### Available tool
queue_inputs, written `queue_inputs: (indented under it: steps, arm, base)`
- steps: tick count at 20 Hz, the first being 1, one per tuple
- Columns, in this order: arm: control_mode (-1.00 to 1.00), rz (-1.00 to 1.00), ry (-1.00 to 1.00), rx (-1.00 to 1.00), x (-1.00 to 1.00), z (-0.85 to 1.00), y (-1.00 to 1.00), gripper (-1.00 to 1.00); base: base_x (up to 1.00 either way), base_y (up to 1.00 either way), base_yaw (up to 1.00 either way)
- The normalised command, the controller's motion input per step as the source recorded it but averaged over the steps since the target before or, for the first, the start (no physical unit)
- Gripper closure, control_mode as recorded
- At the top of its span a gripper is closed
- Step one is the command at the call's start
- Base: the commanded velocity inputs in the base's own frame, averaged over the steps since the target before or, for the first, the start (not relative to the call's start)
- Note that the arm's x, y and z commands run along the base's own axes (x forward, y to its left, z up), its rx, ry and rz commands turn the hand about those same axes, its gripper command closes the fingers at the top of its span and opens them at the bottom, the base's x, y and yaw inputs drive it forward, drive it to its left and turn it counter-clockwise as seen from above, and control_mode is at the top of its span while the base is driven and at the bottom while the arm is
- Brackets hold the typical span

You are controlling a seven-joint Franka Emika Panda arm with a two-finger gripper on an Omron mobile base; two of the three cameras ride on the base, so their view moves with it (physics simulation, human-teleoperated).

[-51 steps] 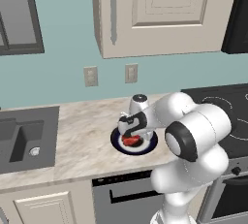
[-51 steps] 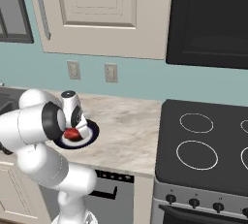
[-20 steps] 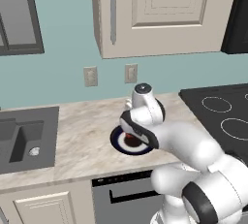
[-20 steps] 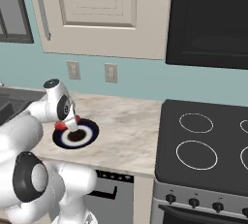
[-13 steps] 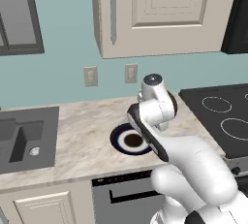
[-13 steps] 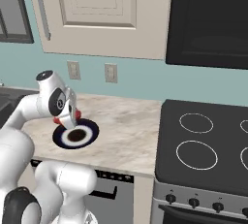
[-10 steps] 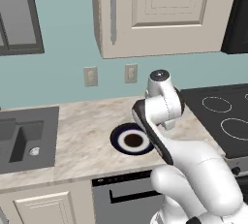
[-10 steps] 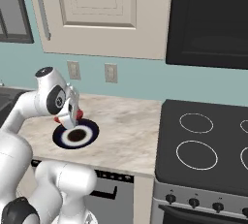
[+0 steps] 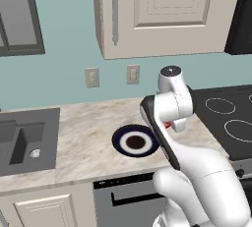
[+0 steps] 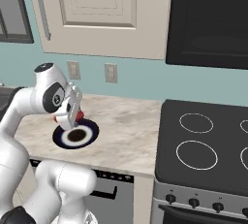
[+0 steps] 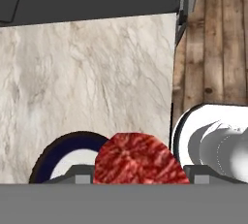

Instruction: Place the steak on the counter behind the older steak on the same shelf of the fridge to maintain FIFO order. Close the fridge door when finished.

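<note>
The steak, a flat red piece with paler patches, sits clamped in my gripper, which is shut on it. From the left base view the gripper hangs a little above the counter, just right of a dark-rimmed plate, and a sliver of the steak peeks out. Seen from the right base view, the gripper hovers over the plate's far edge, with red meat at its tips. The fridge, its shelf and the older steak are out of view.
A dark sink basin is set into the counter at the left. The black stovetop adjoins the counter at the right. Cream wall cabinets hang above. Wooden floor lies beyond the counter's front edge.
The steak has left the plate: my gripper closed on it, rose and swung to the right. The plate now lies bare with its brown centre showing.
</note>
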Motion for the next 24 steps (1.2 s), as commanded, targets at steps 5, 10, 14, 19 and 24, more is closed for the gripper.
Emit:
queue_inputs:
  steps: [5, 10, 14, 19, 24]
  arm:
    - [-1.00, 0.01, 0.00, 0.00, -0.12, 0.00, 0.15, 1.00]
    - [-1.00, 0.02, -0.06, 0.07, -0.43, -0.08, -0.06, 1.00]
    - [-1.00, 0.00, -0.01, 0.04, -0.33, -0.09, -0.01, 1.00]
    - [-1.00, -0.02, 0.00, 0.03, -0.08, 0.00, -0.09, 1.00]
    - [-1.00, -0.08, -0.20, 0.09, -0.47, 0.00, -0.55, 1.00]
  base:
    - [0.00, 0.00, 0.00]
    - [0.00, 0.00, 0.00]
    - [0.00, 0.00, 0.00]
    - [0.00, 0.00, 0.00]
    - [0.00, 0.00, 0.00]
